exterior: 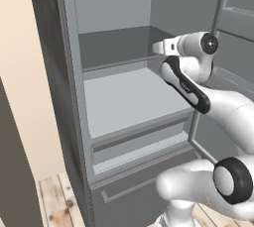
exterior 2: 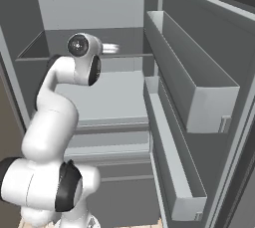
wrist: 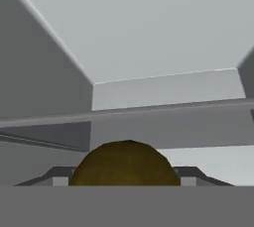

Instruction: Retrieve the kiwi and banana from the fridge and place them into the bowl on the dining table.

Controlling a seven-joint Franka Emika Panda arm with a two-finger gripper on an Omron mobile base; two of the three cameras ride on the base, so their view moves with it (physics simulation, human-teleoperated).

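Observation:
The fridge stands open, and my arm reaches into its pale grey interior at the height of the upper shelf. In the hand view a rounded olive-brown kiwi fills the gap between my gripper's two fingertips, and the gripper is shut on it. From the base views, the white hand points into the fridge above the middle shelf, and the fruit is too small to make out there. The banana, the bowl and the dining table are out of view.
The open fridge door on the right carries an upper bin and a lower bin. A drawer sits under the middle shelf. Wooden floor lies at the fridge's foot.

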